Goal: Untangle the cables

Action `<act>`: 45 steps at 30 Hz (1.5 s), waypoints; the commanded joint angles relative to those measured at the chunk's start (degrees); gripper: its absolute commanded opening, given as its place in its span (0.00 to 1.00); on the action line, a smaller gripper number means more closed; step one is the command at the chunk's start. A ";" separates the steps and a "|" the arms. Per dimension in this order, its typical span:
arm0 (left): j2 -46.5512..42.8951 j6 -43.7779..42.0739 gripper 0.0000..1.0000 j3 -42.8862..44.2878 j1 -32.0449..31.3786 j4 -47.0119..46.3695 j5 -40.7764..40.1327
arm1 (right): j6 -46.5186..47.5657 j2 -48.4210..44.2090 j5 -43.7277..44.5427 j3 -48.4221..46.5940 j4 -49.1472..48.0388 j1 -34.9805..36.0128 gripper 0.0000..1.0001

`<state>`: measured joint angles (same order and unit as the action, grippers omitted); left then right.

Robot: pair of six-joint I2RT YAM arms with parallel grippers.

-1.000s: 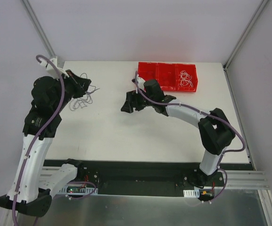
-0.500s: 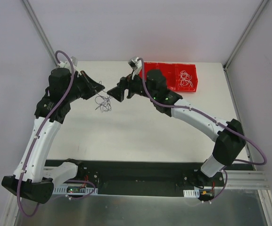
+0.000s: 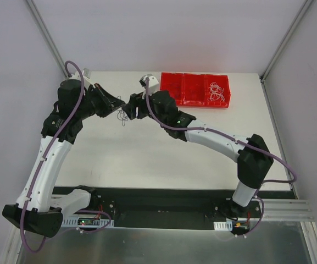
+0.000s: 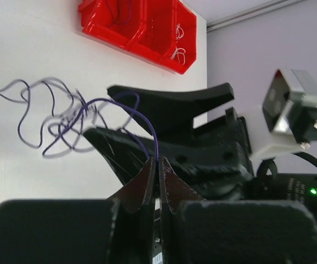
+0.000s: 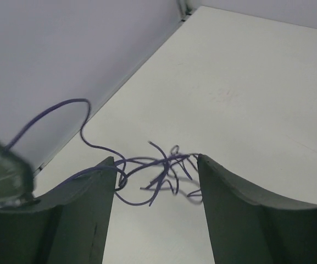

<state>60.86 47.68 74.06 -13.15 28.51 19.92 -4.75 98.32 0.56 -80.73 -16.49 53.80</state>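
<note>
Top external | left jaws pinch purple cable [image 5: 153, 160] | right jaws open astride, largely hiding it | red bin [image 3: 194, 103] beyond, apparently white wires [image 3: 216, 91].

You're in a robotics lab test cell: a plain white worktop [image 3: 147, 159] boxed in by blank pale walls [image 3: 163, 33] and aluminium frame posts [image 3: 44, 30]. The left arm [image 3: 45, 159] and right arm [image 3: 218, 140], bolted along a metal rail [image 3: 290, 208], and a red parts bin [image 3: 194, 103] show it.

Bright, even light casts faint shadows on the white table [image 3: 147, 159], while the near wrist-camera foregrounds are blurred.
</note>
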 commanded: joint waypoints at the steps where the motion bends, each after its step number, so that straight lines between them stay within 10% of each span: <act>1: -1.80 2.94 0.00 -0.15 -0.30 -1.97 3.54 | 1.76 4.06 13.48 -5.75 -0.21 0.86 0.62; 15: -1.97 3.30 0.00 9.25 -0.30 -3.29 5.04 | 1.41 14.28 16.77 -0.95 0.58 -1.42 0.49; 29: 0.49 2.51 0.00 5.39 -0.30 -4.08 4.77 | 7.57 -14.64 -15.21 21.85 -4.16 -6.24 0.91; 35: 0.14 1.01 0.00 3.20 -0.30 -4.25 6.44 | 4.93 -11.85 -20.68 11.06 -2.23 -9.85 0.88; 45: 1.63 -2.50 0.00 3.90 -0.30 -4.25 11.98 | -11.84 -2.17 -55.74 2.77 -22.33 -15.39 0.82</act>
<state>61.98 48.01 77.12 -13.15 26.33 28.01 -9.08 95.33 -39.53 -76.16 -26.44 39.22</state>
